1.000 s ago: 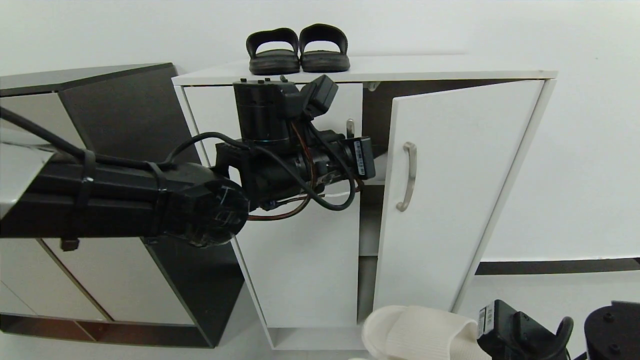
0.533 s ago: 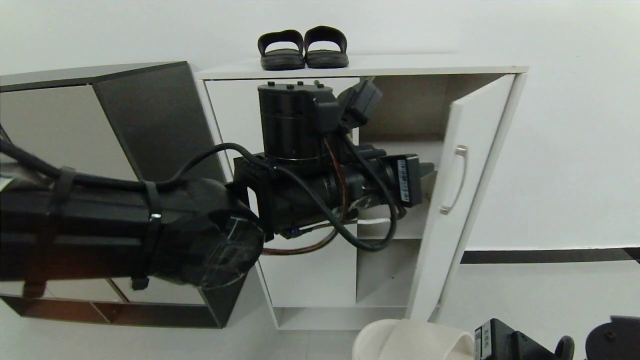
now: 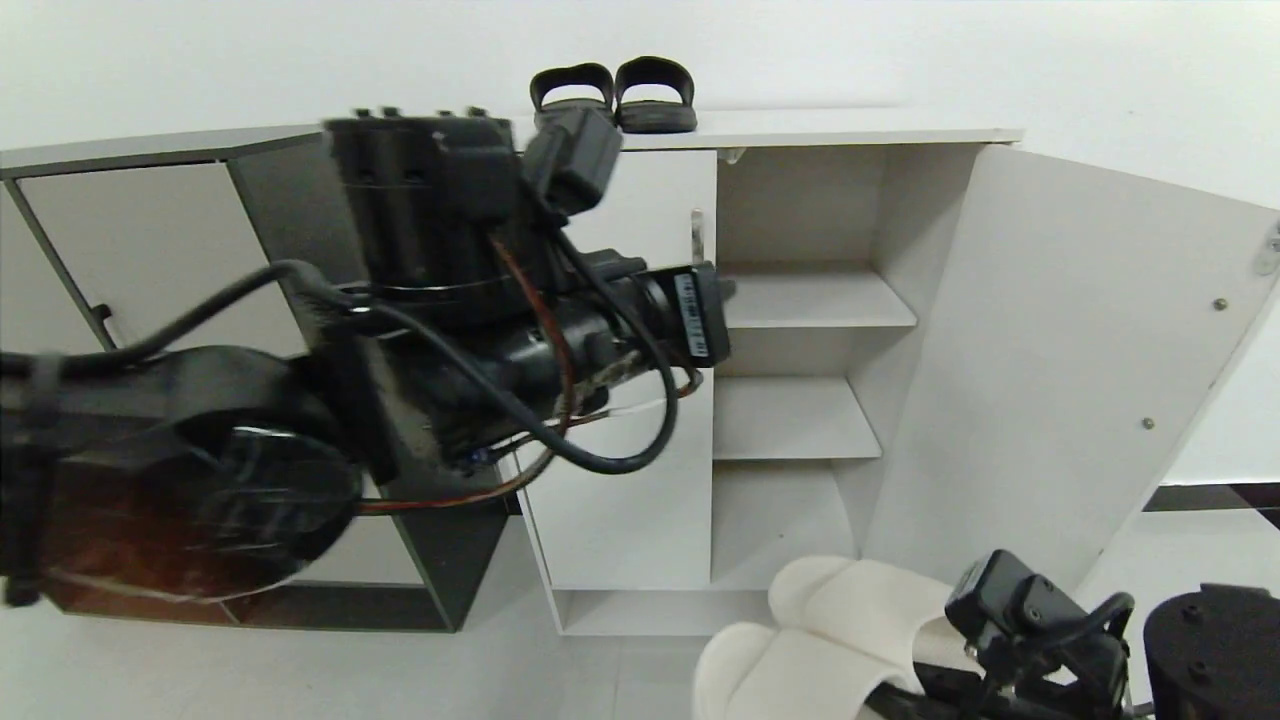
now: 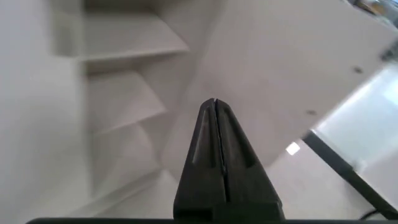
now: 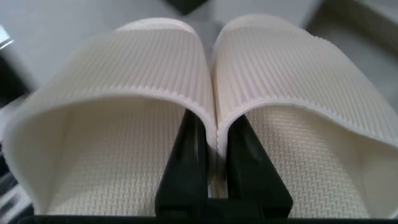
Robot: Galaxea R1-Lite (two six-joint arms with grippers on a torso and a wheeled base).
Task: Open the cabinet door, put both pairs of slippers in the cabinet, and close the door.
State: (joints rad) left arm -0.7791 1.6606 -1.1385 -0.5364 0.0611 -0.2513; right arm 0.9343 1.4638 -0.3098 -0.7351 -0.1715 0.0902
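The white cabinet (image 3: 820,125) has its right door (image 3: 1060,360) swung wide open, baring two shelves (image 3: 800,300) and a bottom bay. Its left door (image 3: 620,480) is closed. A pair of black slippers (image 3: 612,92) sits on the cabinet top. My left arm (image 3: 480,300) hangs in front of the left door; its gripper (image 4: 215,106) is shut on nothing and points toward the open bay. Low in front of the cabinet, my right gripper (image 5: 216,118) is shut on the touching inner walls of the pair of white slippers (image 3: 820,640) (image 5: 155,81).
A dark grey cabinet (image 3: 150,230) with pale doors stands against the white cabinet's left side. Pale floor runs in front of both. A black baseboard (image 3: 1210,495) lines the wall right of the open door.
The right door went from ajar to wide open. My left arm drew back to the left, away from the door. The view shifted, and both white slippers now show higher in it.
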